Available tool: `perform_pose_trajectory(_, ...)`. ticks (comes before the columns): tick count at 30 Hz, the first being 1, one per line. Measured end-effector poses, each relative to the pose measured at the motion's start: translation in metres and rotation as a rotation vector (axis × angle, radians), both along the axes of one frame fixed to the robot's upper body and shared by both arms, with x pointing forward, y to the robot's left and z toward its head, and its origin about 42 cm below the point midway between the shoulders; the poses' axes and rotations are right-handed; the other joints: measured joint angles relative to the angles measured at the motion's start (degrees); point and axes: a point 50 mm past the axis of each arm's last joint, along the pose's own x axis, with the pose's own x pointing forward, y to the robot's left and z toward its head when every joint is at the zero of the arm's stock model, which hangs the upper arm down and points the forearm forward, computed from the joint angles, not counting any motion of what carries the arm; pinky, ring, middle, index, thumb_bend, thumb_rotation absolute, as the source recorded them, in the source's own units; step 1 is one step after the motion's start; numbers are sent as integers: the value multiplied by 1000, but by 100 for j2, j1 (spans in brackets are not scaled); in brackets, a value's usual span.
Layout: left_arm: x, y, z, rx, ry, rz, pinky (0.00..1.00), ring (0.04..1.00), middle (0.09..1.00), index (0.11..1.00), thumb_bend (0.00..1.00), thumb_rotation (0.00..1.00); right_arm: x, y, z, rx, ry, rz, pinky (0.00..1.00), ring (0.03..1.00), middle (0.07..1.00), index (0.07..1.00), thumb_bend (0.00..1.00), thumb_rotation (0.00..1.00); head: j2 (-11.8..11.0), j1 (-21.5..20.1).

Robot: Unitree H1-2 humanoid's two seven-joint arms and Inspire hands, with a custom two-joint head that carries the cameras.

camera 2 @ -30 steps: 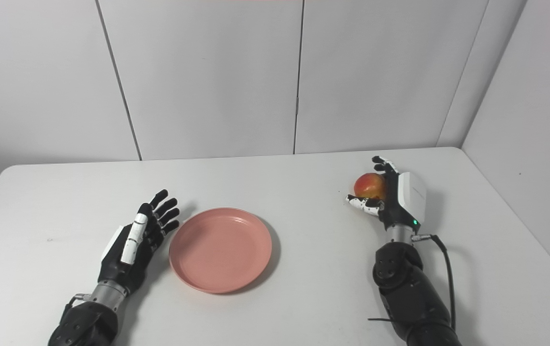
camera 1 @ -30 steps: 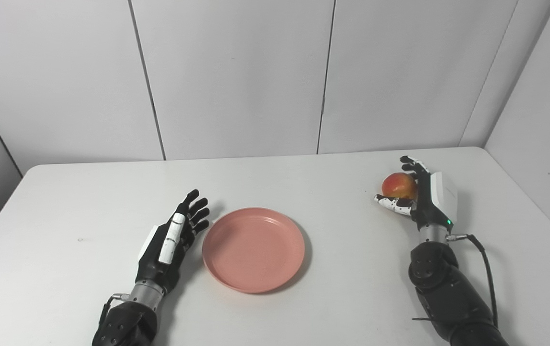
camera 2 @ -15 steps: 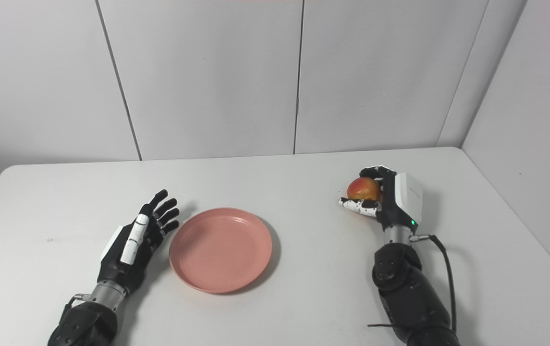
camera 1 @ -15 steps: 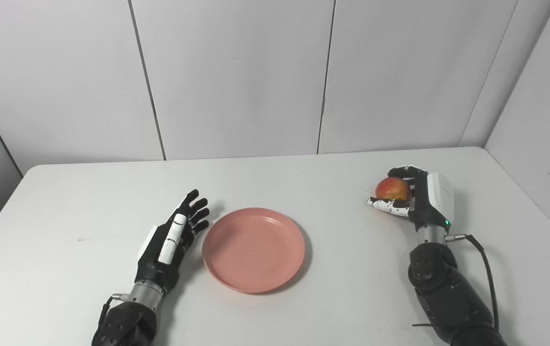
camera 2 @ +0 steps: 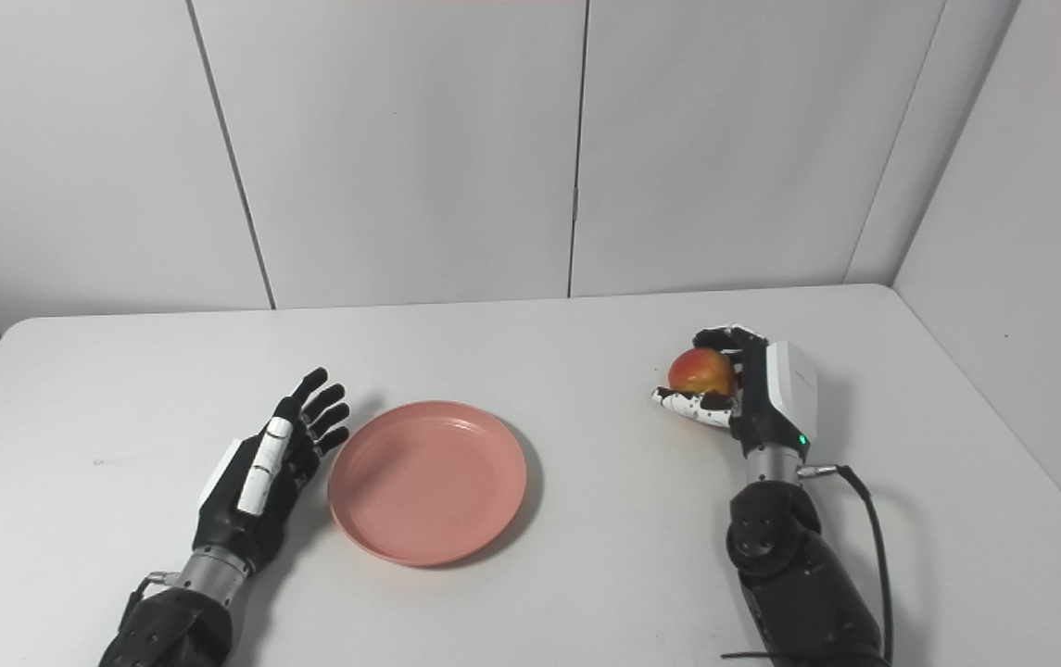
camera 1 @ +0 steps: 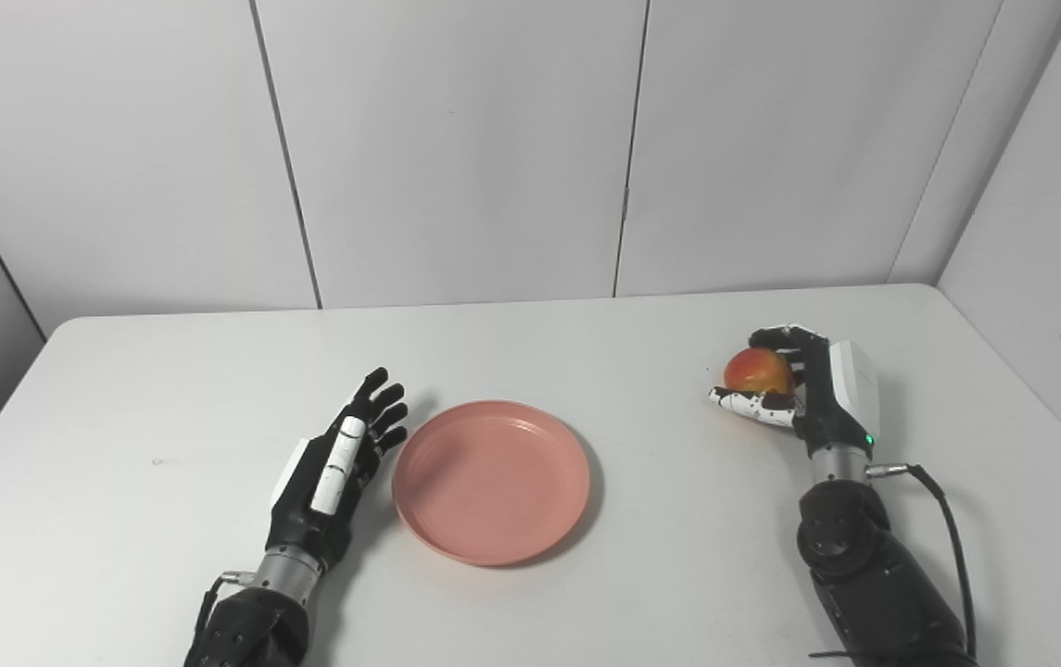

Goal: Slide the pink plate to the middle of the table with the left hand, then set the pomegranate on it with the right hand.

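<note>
The pomegranate (camera 1: 757, 371) sits grasped in the right hand (camera 1: 803, 389), so the carry to the pink plate (camera 1: 491, 480) beside the released left hand (camera 1: 335, 468) seems next.

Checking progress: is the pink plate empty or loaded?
Empty. The pink plate shows only bare surface; the pomegranate sits in the right hand, off to its side.

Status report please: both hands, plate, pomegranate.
Left hand open beside pink plate. Right hand shut on pomegranate, right of plate. Path between clear.
</note>
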Motion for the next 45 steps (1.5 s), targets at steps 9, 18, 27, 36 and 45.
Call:
perform_pose_trajectory(9,-1,-12,0,8,0,1,941,948,954,949,590,943,-8,26,51,37,-170,126,344,394,528,535,507,0,0,123)
perform_pose_trajectory(18,0,-13,0,-1,-13,31,914,927,937,930,578,915,-34,69,76,93,-231,324,347,402,512,543,506,0,9,97)
perform_pose_trajectory(27,1,-14,1,6,-32,51,911,927,936,933,589,927,-49,118,79,90,-226,475,373,401,506,538,509,0,-9,149)
perform_pose_trajectory(36,2,-15,1,22,-47,68,902,926,930,928,597,935,-54,148,71,83,-171,568,303,394,508,517,509,0,26,202)
perform_pose_trajectory(45,3,-23,2,38,-61,81,901,925,932,922,592,975,-54,169,44,46,-98,633,365,395,499,547,507,0,18,501)
